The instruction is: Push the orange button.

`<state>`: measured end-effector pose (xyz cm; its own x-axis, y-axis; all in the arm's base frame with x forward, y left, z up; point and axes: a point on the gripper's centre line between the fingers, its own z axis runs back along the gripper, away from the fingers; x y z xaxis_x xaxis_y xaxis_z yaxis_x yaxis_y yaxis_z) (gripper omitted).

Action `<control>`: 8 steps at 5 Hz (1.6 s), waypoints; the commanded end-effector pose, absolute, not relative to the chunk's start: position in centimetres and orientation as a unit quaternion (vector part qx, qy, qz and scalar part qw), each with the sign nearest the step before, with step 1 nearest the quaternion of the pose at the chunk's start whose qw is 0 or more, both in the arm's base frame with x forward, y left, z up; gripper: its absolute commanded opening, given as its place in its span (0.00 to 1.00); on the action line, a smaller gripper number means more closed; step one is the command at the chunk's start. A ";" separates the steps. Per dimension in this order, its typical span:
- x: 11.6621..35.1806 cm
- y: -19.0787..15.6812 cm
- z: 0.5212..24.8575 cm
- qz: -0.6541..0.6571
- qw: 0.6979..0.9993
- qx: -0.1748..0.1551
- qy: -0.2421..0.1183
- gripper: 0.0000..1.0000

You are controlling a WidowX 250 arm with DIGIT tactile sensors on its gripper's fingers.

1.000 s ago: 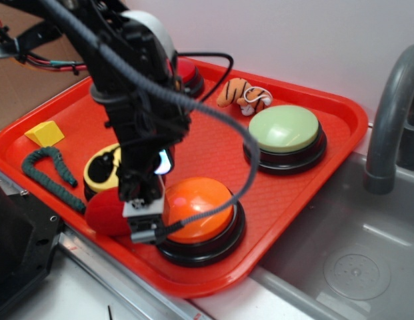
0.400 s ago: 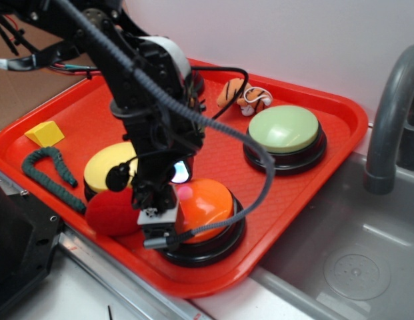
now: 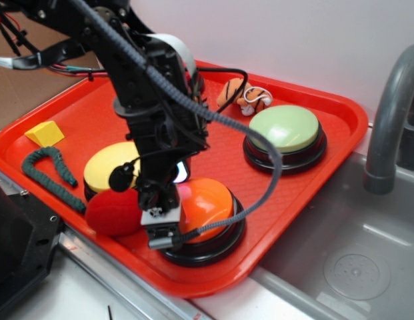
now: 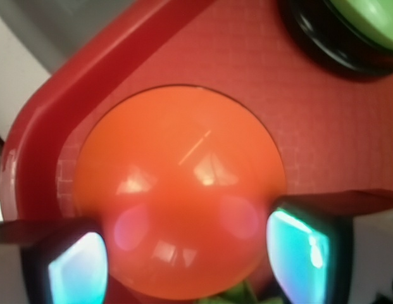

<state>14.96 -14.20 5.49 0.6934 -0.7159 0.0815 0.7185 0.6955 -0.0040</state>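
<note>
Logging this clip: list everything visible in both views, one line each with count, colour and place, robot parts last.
orange button: 1, orange dome on black base, tray's near edge, under the gripper; fills the wrist view
yellow button: 1, yellow dome, left of the orange one
plush fruit: 1, red, near-left edge, in front of the yellow button
green button: 1, pale green dome on black base, tray's right side
plush tiger: 1, orange striped, tray's far side
yellow wedge: 1, yellow, tray's left end
curved cord piece: 1, dark green, left side
tray: 1, red
sink: 1, grey, right, with faucet
gripper: 1, black, at the orange dome's left side
</note>
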 end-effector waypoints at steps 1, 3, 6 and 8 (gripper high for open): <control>13.9 -14.4 8.7 -0.348 0.931 -0.050 -0.094 1.00; 13.6 -13.3 10.1 -0.299 0.945 -0.059 -0.114 1.00; 14.3 -13.7 12.0 -0.277 0.953 -0.046 -0.113 1.00; 14.8 -13.3 13.5 -0.252 0.960 -0.039 -0.115 1.00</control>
<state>15.20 -12.46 12.18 0.8511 -0.4891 0.1906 0.4999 0.8660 -0.0097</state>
